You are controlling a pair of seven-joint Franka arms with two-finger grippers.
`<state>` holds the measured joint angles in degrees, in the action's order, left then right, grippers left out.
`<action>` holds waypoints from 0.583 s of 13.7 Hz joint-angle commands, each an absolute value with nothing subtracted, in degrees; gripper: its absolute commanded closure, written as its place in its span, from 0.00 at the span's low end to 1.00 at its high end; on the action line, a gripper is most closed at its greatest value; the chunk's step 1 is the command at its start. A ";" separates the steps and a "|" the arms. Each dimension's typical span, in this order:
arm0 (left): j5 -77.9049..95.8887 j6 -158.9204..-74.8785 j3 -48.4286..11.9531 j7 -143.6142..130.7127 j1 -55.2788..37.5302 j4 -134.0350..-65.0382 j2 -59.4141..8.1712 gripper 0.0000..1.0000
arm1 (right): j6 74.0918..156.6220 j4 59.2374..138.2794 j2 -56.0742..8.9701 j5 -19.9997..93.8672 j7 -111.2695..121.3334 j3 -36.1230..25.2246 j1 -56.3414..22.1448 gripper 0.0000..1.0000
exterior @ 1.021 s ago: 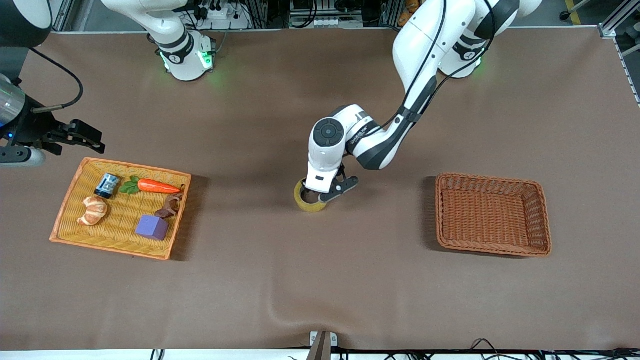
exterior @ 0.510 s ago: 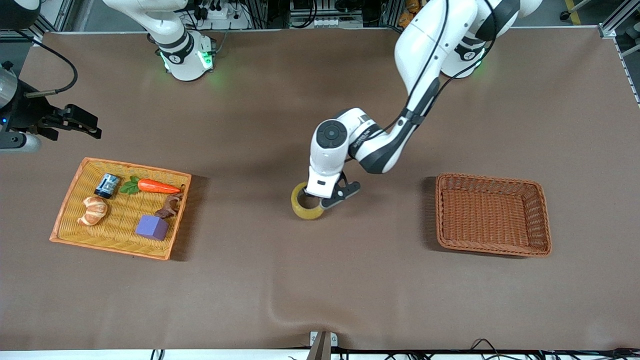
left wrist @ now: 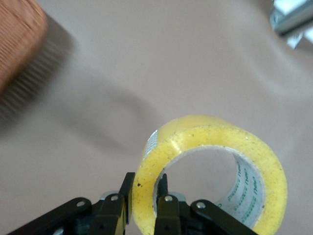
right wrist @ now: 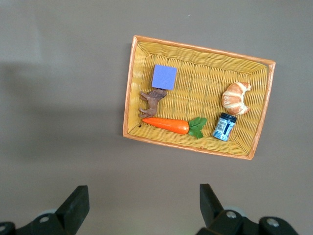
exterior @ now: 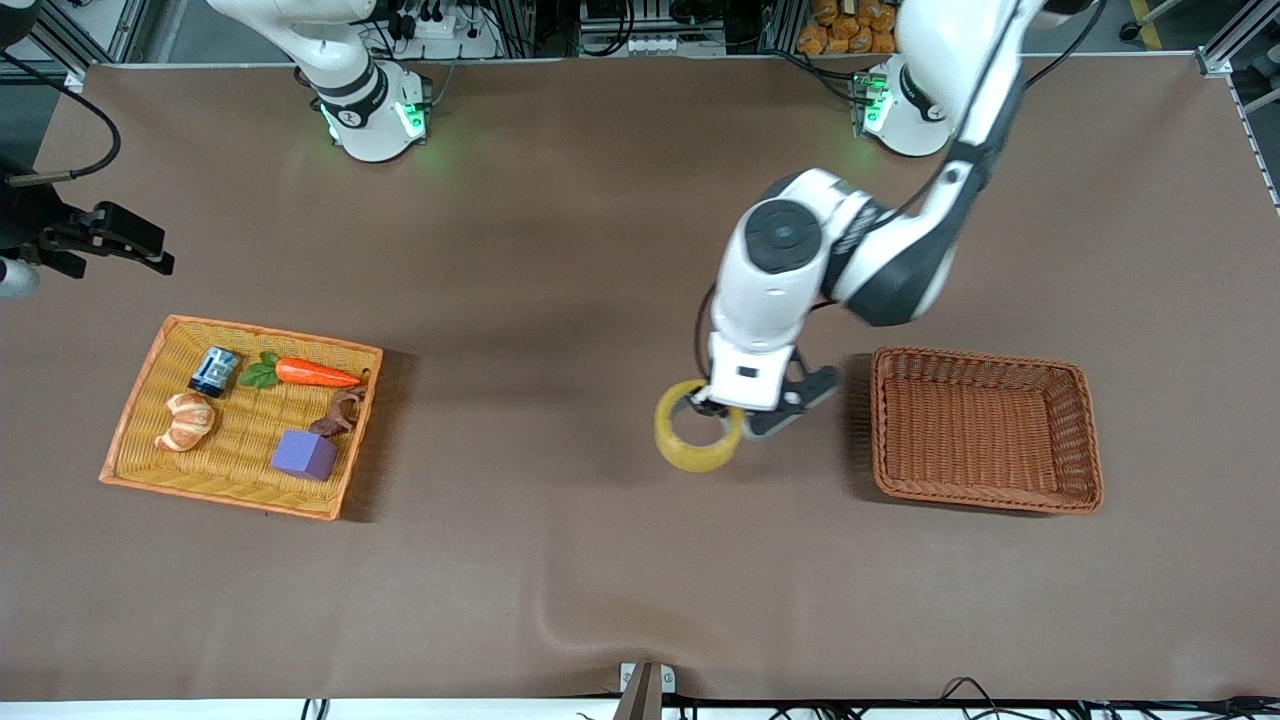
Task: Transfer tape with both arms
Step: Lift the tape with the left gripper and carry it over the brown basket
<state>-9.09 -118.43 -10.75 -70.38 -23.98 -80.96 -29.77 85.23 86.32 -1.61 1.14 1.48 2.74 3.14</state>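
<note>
While left gripper (exterior: 722,412) pinches its wall, yellowish translucent tape (exterior: 697,441), grey core, right gripper (right wrist: 142,208) spread

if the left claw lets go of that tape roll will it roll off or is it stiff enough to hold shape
The tape is a round ring, so dropped on edge it would probably roll; flat, it should stay put. The left claw pinches one wall, a finger inside the core and one outside, and the ring keeps its shape, so it seems stiff. The glossy surface may be somewhat slippery. The right claw waits over the yellow tray.

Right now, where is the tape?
The tape is held off the table in the left end effector, over bare tabletop beside the empty brown basket, its wall pinched between the fingers.
</note>
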 commanded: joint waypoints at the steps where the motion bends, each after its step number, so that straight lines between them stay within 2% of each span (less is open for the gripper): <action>1: -5.90 -115.59 -11.69 -61.83 -18.22 -84.63 -23.66 1.00 | 83.94 85.87 -0.97 1.85 2.37 3.34 4.22 0.00; 6: -0.26 -106.98 -11.69 -40.03 -7.05 -88.49 -16.62 1.00 | 84.37 84.38 -1.49 1.85 1.58 3.43 4.13 0.00; 8: -0.26 -106.61 -11.60 -34.04 -2.40 -91.48 -15.47 1.00 | 83.94 82.63 -1.67 1.93 1.84 3.43 4.30 0.00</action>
<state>-1.64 -106.63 -10.90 -39.06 -6.13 -86.59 -18.63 84.96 84.88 -1.61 1.14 1.54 2.76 3.16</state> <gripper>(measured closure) 0.780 0.000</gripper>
